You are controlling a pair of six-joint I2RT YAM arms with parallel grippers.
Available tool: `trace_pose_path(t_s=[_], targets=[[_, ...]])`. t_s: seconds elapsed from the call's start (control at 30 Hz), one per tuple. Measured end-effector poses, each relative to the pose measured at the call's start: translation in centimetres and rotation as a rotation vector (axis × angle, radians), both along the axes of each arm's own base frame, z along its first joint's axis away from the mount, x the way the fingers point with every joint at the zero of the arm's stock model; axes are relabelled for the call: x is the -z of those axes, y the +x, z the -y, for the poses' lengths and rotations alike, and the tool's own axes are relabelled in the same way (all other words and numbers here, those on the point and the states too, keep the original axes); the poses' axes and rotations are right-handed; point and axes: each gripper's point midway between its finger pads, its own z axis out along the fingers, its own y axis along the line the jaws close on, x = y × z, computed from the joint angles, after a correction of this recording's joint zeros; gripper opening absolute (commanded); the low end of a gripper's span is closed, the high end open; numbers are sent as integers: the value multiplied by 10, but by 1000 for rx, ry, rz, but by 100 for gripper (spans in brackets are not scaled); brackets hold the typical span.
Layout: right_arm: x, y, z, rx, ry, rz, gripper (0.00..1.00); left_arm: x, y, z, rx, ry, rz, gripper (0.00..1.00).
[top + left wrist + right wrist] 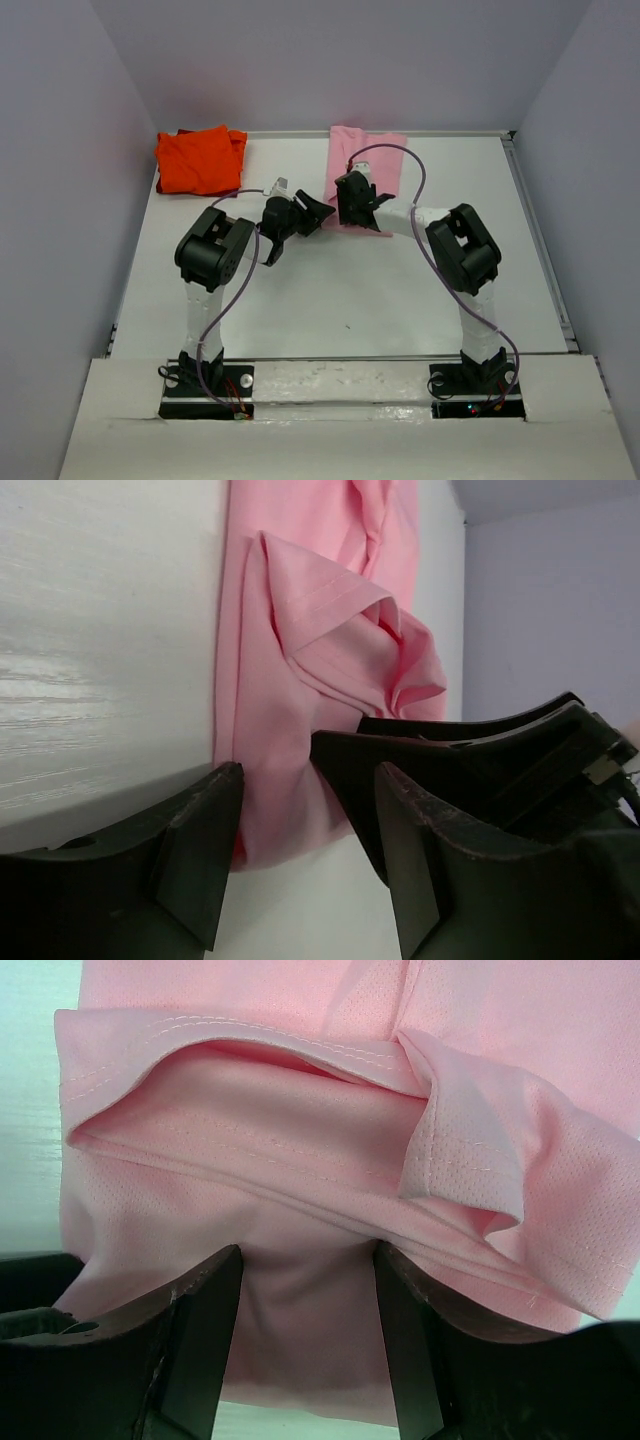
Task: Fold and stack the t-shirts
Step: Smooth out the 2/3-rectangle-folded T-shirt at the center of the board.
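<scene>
Pink t-shirt (330, 1160) lies beneath right gripper (308, 1250), beside left gripper (308, 775), both with jaws apart

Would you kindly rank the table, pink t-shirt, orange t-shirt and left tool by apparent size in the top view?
1. table
2. pink t-shirt, partly hidden
3. orange t-shirt, close to the pink, so that order is unsure
4. left tool

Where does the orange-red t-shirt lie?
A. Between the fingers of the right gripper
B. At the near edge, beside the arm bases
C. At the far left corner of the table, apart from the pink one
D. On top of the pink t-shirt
C: the top view shows the orange-red t-shirt folded at the far left corner of the table, with bare surface between it and the pink t-shirt.
</scene>
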Motion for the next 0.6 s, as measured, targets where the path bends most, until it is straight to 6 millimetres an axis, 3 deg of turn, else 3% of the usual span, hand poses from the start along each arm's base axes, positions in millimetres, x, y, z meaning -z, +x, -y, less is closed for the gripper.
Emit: trace_pose_path(t_s=[0.17, 0.3, 0.37, 0.53, 0.6], targets=[[2, -2, 0, -3, 10, 3, 60, -10, -1, 4, 16, -46, 20, 65], [3, -12, 2, -6, 30, -11, 60, -14, -4, -3, 16, 34, 10, 65], [4, -21, 4, -9, 45, -24, 59, -26, -4, -7, 10, 78, 26, 65], [7, -55, 12, -11, 66, -61, 59, -96, 4, -19, -28, 146, 165, 66], [8, -71, 11, -22, 68, -74, 60, -115, 7, -23, -39, 157, 208, 66]])
